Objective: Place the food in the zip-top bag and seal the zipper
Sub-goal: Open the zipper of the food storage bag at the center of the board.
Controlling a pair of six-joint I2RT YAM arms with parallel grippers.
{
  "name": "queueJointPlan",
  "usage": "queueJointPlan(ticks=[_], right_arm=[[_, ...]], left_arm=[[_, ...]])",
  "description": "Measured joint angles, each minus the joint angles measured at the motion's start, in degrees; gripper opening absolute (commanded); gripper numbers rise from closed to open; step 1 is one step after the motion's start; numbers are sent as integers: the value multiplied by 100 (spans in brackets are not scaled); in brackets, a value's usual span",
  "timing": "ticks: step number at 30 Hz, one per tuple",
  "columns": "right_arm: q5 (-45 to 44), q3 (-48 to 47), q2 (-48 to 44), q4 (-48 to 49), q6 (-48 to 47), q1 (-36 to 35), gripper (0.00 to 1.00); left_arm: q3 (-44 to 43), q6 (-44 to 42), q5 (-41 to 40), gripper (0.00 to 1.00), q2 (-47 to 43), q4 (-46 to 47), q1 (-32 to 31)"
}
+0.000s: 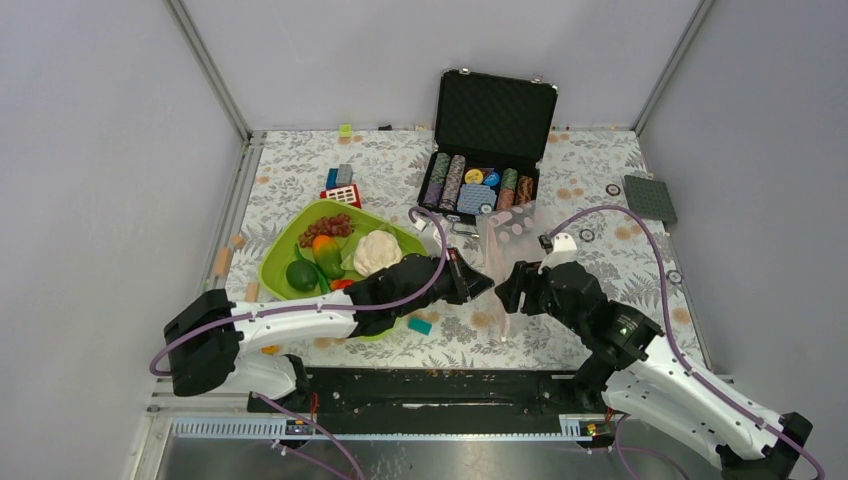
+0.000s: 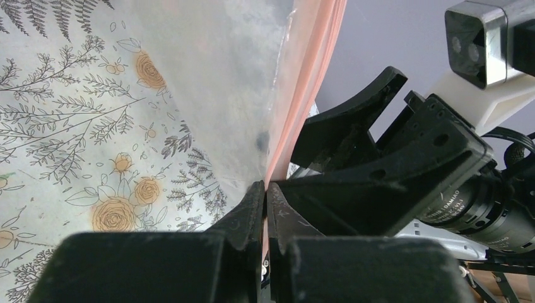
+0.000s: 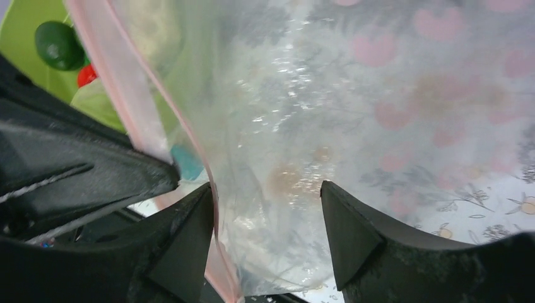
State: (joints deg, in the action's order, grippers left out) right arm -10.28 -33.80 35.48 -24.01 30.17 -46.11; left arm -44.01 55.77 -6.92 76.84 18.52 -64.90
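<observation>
The zip-top bag (image 1: 508,243) was held up between the two arms near the middle of the table, just right of the lime-green tray (image 1: 272,268) and in front of the open black case (image 1: 497,118). The left gripper (image 1: 486,283) was clenched on the bag's pink zipper (image 2: 310,95). In the left wrist view its two fingers (image 2: 243,214) met tip to tip, with the strip pinched between them and the clear film fanning away above the floral tablecloth (image 2: 57,126).

The right gripper (image 1: 506,290) faced it from the other side, tips nearly meeting the left arm's. Its jaws stood apart around the bag's mouth edge. In the right wrist view one finger (image 3: 186,233) lay against the pink strip, and the other (image 3: 350,237) sat on the far side of the crinkled film without pressing it, so nothing was clamped.

The food lay on the tray, well outside the bag. The white cauliflower (image 1: 375,250) sat at the tray's right side, the grapes (image 1: 328,227) toward the back, and the orange fruit (image 1: 322,243) at the centre. The dark green fruit (image 1: 300,275) was near the front, and the red tomato (image 1: 341,284) sat against the left arm.

A teal block (image 1: 420,325) rested on the cloth just off the tray's near edge. Striped poker chips (image 1: 455,180) filled the case's lower half, and coloured building blocks (image 1: 342,186) sat behind the tray.
</observation>
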Motion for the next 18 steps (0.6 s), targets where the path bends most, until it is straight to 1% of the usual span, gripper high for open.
queueJointPlan(ticks=[4, 6, 8, 13, 15, 18], right_arm=[[-382, 2, 79, 13, 13, -2, 64], [-455, 37, 125, 83, 13, -2, 60], [-560, 70, 184, 120, 13, -2, 53], [-839, 66, 411, 175, -35, -2, 21], [-960, 17, 511, 140, -109, -2, 13], [-1167, -223, 634, -83, -232, -2, 6]], left_arm=[[0, 33, -2, 0, 0, -2, -7], [0, 46, 2, 0, 4, -2, -7], [0, 52, 2, 0, 9, -9, -7], [-92, 61, -4, 0, 15, -240, -31], [-166, 50, -13, 0, 15, -398, -33], [-323, -7, -92, 0, 15, -717, -35]])
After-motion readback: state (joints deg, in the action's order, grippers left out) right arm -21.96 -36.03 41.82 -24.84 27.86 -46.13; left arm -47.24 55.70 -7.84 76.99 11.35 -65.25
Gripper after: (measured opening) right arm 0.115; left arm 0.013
